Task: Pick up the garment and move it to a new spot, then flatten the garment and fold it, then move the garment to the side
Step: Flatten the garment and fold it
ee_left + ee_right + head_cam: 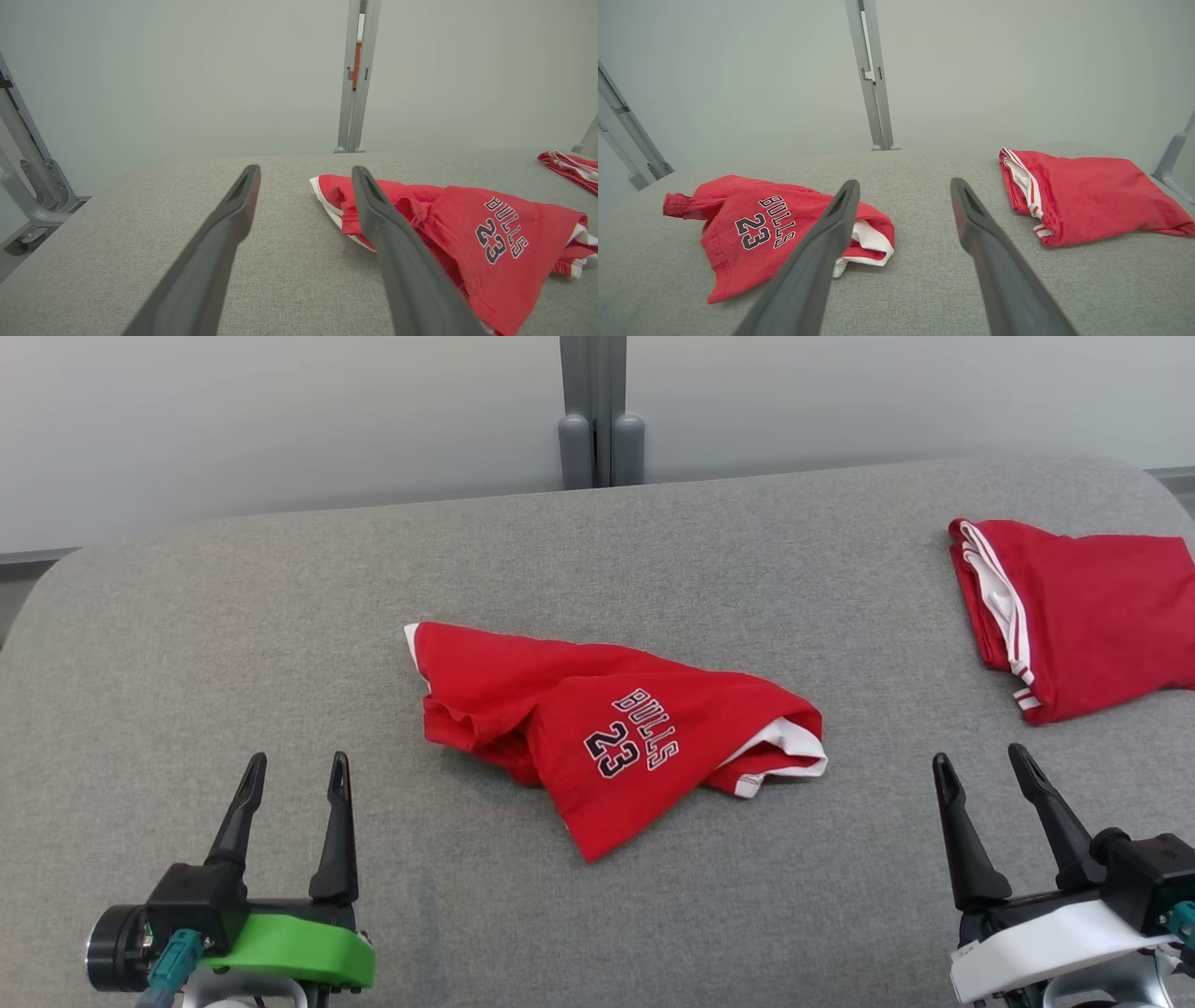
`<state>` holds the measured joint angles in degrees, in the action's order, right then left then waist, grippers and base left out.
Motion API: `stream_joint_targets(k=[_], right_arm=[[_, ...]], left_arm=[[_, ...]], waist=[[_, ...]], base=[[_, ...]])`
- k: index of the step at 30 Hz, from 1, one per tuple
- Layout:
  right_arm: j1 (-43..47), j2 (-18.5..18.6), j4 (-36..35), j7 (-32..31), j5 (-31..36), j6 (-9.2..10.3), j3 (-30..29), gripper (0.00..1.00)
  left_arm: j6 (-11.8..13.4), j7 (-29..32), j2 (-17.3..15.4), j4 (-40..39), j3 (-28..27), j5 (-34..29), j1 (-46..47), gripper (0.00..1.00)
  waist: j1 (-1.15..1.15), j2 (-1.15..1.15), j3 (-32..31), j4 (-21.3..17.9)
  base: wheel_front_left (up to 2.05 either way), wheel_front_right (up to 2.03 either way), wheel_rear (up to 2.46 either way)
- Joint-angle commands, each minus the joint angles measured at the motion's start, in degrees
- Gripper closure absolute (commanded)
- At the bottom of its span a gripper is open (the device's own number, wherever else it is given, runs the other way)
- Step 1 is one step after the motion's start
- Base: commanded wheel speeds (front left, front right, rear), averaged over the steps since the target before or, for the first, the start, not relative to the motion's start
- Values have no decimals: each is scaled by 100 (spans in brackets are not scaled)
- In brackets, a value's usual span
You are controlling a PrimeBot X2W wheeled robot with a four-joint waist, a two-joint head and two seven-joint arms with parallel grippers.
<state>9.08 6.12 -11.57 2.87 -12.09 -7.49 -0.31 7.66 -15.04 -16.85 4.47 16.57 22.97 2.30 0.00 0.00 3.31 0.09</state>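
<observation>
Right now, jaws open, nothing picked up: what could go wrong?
1. The Bulls garment lies bunched in layers: a pinch may catch only the top one, so it lifts twisted.
2. A folded red garment sits at the far right: setting this one aside there could disturb it.

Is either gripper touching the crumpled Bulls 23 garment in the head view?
No, the left gripper and the right gripper stand open, each apart from the garment with grey surface between.
</observation>
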Motion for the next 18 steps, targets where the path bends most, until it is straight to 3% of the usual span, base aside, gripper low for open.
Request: stream_joint_targets(k=[1, 11, 18], right_arm=[[31, -4, -28, -8, -9, 0, -7, 0], [-46, -30, -76, -11, -34, 0, -24, 0], [-341, 9, -156, -40, -28, 0, 93, 0]], left_arm=[[2, -15, 4, -7, -26, -62, -84, 0], [-64, 105, 80, -140, 185, -202, 170, 0], [-565, 580, 476, 250, 933, -200, 800, 0]], waist=[[0, 0, 5, 10], [0, 0, 162, 63], [0, 0, 803, 30]], base=[[0, 0, 0], [0, 0, 0], [0, 0, 0]])
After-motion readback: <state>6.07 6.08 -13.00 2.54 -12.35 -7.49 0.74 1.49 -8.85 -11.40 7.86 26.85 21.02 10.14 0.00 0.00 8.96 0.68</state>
